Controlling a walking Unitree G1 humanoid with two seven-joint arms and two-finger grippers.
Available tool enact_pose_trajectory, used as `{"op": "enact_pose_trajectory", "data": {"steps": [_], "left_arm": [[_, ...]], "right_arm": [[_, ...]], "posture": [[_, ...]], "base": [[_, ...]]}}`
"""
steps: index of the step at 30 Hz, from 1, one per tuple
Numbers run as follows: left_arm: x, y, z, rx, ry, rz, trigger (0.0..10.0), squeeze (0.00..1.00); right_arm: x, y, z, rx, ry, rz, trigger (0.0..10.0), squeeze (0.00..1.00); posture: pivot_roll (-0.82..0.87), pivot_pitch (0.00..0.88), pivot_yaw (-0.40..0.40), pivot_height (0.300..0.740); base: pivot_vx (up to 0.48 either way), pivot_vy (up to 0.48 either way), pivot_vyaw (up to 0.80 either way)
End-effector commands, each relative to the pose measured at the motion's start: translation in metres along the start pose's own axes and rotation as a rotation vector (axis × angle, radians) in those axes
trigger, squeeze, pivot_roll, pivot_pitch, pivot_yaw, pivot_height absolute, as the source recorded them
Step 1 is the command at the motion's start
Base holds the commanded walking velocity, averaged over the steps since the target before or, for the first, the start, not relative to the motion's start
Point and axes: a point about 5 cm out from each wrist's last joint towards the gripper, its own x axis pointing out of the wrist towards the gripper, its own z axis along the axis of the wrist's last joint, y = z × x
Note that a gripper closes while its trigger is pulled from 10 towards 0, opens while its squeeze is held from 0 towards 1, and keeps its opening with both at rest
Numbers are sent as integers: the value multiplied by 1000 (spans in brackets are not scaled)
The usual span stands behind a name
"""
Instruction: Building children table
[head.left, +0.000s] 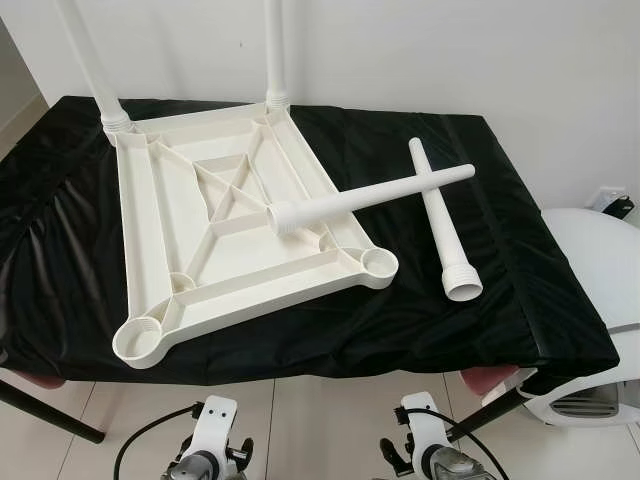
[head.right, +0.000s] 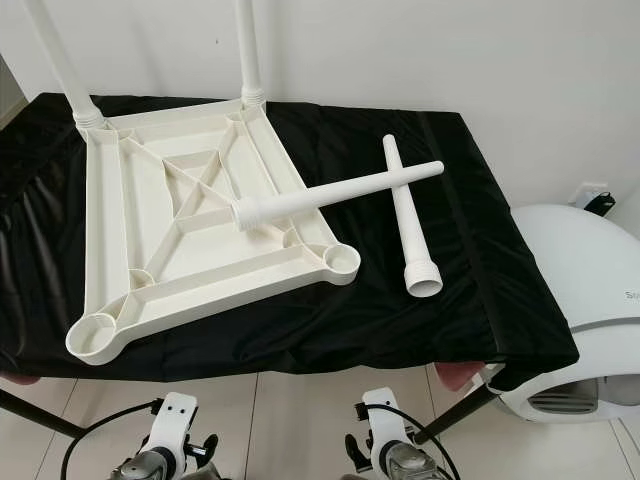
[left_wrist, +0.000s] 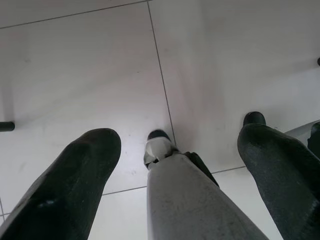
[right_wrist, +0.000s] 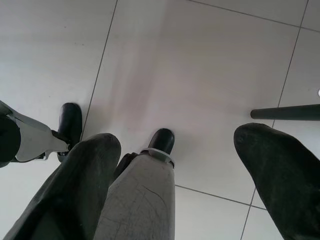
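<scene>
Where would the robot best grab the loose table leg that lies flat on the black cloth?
Probably mid-shaft, from above. The lower loose leg lies flat on the black cloth, its wide threaded end toward the robot. The other loose leg rests across its far end, so a grip nearer the threaded end avoids it. The right gripper, hanging open over the floor, is on that side.

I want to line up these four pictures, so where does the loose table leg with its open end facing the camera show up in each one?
Left eye view: loose leg lies right of centre on the black cloth.
Right eye view: same leg, slightly further left.
Left wrist view: floor tiles, no leg.
Right wrist view: floor tiles, no leg.
Shared landmark: the upturned tabletop.
</scene>
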Motion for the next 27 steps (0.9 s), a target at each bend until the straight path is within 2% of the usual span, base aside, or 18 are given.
{"op": "enact_pose_trajectory", "data": {"steps": [1, 27], "left_arm": [[0, -1, 0, 4, -6, -1, 10000, 0], [-1, 0, 0, -10, -12, 3, 10000, 0]], "right_arm": [[0, 2, 0, 5, -4, 6, 10000, 0], [0, 1, 1, 5, -10, 7, 10000, 0]], "posture": [[13, 0, -15, 740], [18, 0, -14, 740]], "base": [[0, 0, 0], [0, 0, 0]]}}
